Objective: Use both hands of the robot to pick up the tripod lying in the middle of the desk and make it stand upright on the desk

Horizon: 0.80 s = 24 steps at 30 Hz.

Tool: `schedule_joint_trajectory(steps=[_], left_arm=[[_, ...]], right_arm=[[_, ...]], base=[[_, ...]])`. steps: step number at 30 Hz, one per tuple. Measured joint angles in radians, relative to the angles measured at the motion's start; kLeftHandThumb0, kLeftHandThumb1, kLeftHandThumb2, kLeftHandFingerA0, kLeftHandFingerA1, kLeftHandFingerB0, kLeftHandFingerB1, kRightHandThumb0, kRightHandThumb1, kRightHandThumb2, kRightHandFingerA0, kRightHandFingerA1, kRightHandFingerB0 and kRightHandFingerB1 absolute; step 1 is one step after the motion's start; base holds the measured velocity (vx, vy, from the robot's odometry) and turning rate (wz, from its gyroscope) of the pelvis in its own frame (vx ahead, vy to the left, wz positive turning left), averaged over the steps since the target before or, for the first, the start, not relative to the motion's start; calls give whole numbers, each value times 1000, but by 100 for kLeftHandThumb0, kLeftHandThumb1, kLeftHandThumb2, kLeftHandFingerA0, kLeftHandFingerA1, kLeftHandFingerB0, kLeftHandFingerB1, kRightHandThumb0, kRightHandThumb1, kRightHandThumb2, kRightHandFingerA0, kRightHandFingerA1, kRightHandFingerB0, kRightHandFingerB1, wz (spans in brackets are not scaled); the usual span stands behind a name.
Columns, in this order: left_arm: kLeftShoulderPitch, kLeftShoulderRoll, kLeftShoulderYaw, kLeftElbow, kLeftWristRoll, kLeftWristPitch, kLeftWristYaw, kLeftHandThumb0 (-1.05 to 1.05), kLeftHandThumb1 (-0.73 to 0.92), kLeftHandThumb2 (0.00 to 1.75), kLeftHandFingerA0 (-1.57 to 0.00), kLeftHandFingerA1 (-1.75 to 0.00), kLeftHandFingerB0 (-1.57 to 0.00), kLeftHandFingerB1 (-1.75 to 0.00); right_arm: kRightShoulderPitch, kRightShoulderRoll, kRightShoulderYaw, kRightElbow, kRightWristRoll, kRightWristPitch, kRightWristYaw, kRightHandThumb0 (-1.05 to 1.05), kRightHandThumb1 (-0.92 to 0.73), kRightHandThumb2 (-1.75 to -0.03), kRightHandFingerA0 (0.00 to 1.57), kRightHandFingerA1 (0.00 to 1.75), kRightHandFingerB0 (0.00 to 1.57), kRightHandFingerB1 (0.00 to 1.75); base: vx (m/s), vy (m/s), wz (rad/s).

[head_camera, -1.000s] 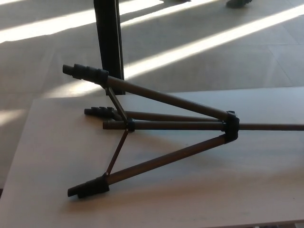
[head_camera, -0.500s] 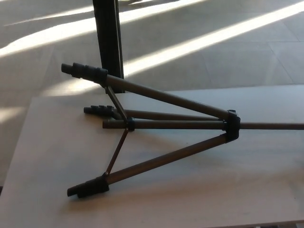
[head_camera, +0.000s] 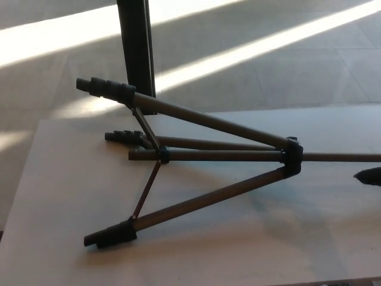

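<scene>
Nearest the camera, the tripod (head_camera: 196, 161) lies on its side mid-desk (head_camera: 71, 196), legs splayed left, centre column running off the right edge, unmoved from the earlier pictures. New since half a second ago: a dark tip of the right hand (head_camera: 369, 176) shows at the right edge, just below the column; fingers cannot be judged. Left hand not in view; beyond, a dark post (head_camera: 137, 47) on the sunlit floor. Likely the reach is beginning.

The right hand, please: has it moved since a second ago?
Yes. The right hand has come in from the right edge, just below the tripod column; earlier it was out of view. The tripod lies as before.
</scene>
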Motion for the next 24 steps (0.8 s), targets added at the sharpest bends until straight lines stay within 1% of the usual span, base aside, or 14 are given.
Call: schedule_joint_trajectory(steps=[1,2,4,6,8,9,11,12,14,15,16,19,23,24], left_arm=[[-44,1,-31,-17,2,18,0,-50,70,61,-57,-58,-62,-45],[-71,1,-51,-24,4,28,0,-54,68,60,-57,-59,-63,-45],[-118,1,-87,-27,9,45,0,-55,67,60,-55,-57,-63,-46],[-171,1,-127,-25,13,65,-1,-55,68,61,-53,-59,-60,-46],[-219,1,-162,-18,15,78,-4,-52,67,60,-56,-63,-59,-47],[-242,1,-180,-14,18,85,-5,-51,66,60,-55,-63,-57,-49],[-295,1,-229,-1,29,96,-9,-51,68,61,-57,-62,-58,-50],[-318,1,-250,8,37,99,-12,-47,67,60,-58,-67,-60,-52],[-366,-2,-297,29,49,106,-17,-47,66,60,-57,-64,-58,-52],[-380,-2,-312,37,54,108,-19,-43,69,59,-55,-62,-56,-53],[-399,-3,-333,49,59,111,-21,-39,68,60,-54,-63,-58,-56],[-456,-9,-399,96,83,116,-31,-48,64,58,-57,-58,-57,-51],[-531,-23,-515,198,132,116,-48,-50,63,58,-58,-61,-57,-52],[-546,-26,-547,223,148,116,-52,-50,62,58,-58,-54,-57,-49]], right_arm=[[-13,6,27,-37,9,21,-13,-67,-73,-62,64,99,52,61],[-22,9,42,-55,14,35,-20,-66,-73,-62,65,99,54,61],[-39,12,68,-79,20,61,-34,-67,-72,-62,66,97,54,61],[-63,18,95,-90,27,90,-50,-67,-74,-62,65,96,55,60],[-88,26,117,-89,33,118,-66,-67,-73,-62,60,94,54,62],[-103,31,127,-85,35,130,-74,-66,-73,-62,59,93,53,61],[-142,47,148,-63,37,159,-90,-66,-73,-62,59,93,54,61],[-157,53,155,-50,37,171,-98,-65,-75,-62,54,91,51,58],[-187,65,168,-15,38,201,-114,-66,-75,-62,53,92,49,57],[-196,69,173,-3,37,211,-119,-66,-76,-63,50,90,47,56],[-206,76,177,12,37,225,-128,-66,-76,-63,51,90,48,57],[-227,102,188,55,38,264,-154,-66,-76,-63,51,97,48,59],[-233,143,195,113,38,323,-196,-66,-76,-63,54,96,50,58],[-233,152,196,125,37,338,-207,-66,-77,-63,55,96,51,57]], base=[[0,0,0],[0,0,0],[0,0,0],[0,0,0],[0,0,0],[0,0,0],[0,0,0],[0,0,0],[0,0,0],[0,0,0],[0,0,0],[0,0,0],[0,0,0],[0,0,0]])
